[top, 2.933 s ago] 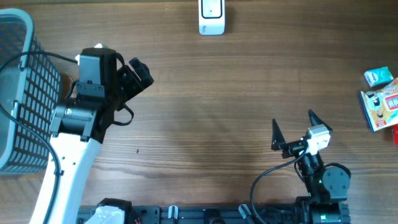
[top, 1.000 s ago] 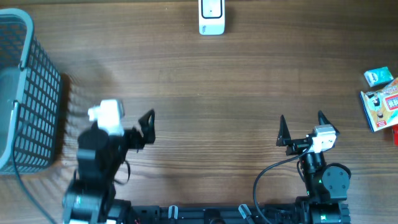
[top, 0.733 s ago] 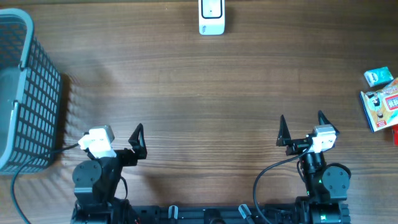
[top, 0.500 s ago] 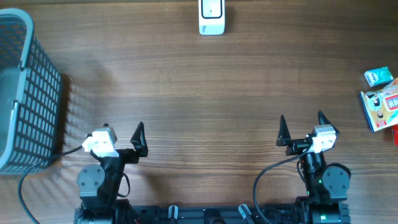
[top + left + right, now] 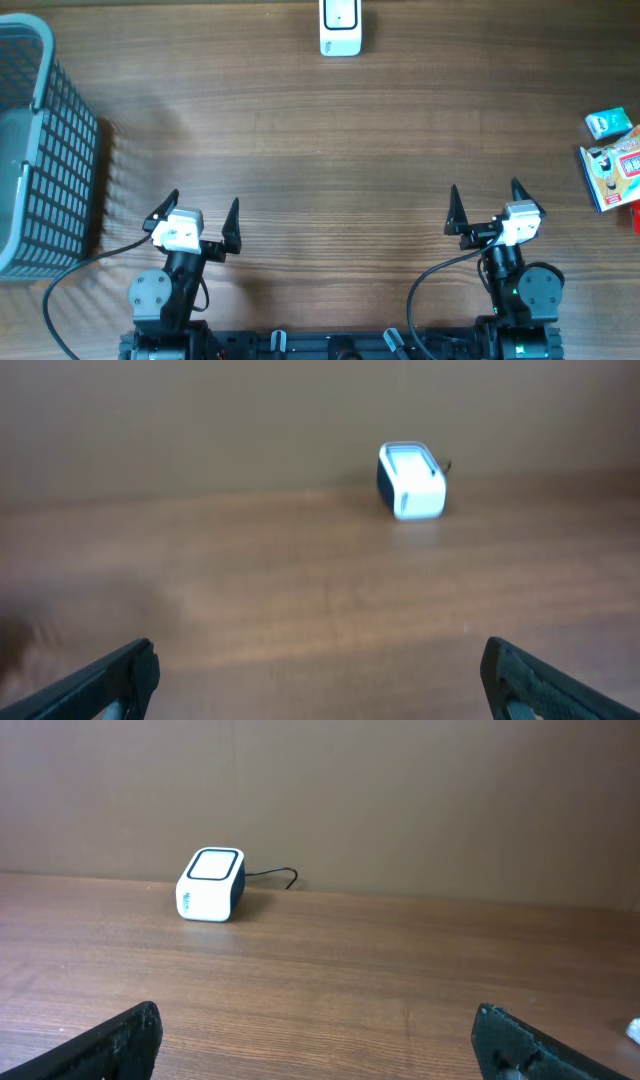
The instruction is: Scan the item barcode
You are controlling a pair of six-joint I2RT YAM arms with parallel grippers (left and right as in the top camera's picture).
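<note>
overhead / table: brown wood table, both arms parked at the near edge
overhead / left gripper: left gripper low left, jaws spread wide, nothing between them, tips pointing toward the far side
overhead / right gripper: right gripper low right, jaws wide too, nothing held
overhead / scanner: white barcode scanner at far edge, about centre, cropped at the top, well apart from both grippers
overhead / items: teal box and red-and-white packet at the right edge, just beside each other, on the table, well apart from the scanner; barcode not readable; red scrap below them cut by the frame, cannot tell what it is
overhead / basket: grey mesh basket at the left edge, partly out of frame
left wrist / gripper: left gripper, only the two dark fingertips at the bottom corners, far apart, bare wood between
left wrist / scanner: barcode scanner ahead, right of centre, on the table by the brown wall; view is blurry
left wrist / items: not in this view
right wrist / gripper: right gripper, dark fingertips at the bottom corners, spread wide, gripping nothing
right wrist / scanner: barcode scanner far left of centre, pale face up, thin dark cable running from its back toward the wall
right wrist / items: pale speck at the right edge, too small to tell
</note>
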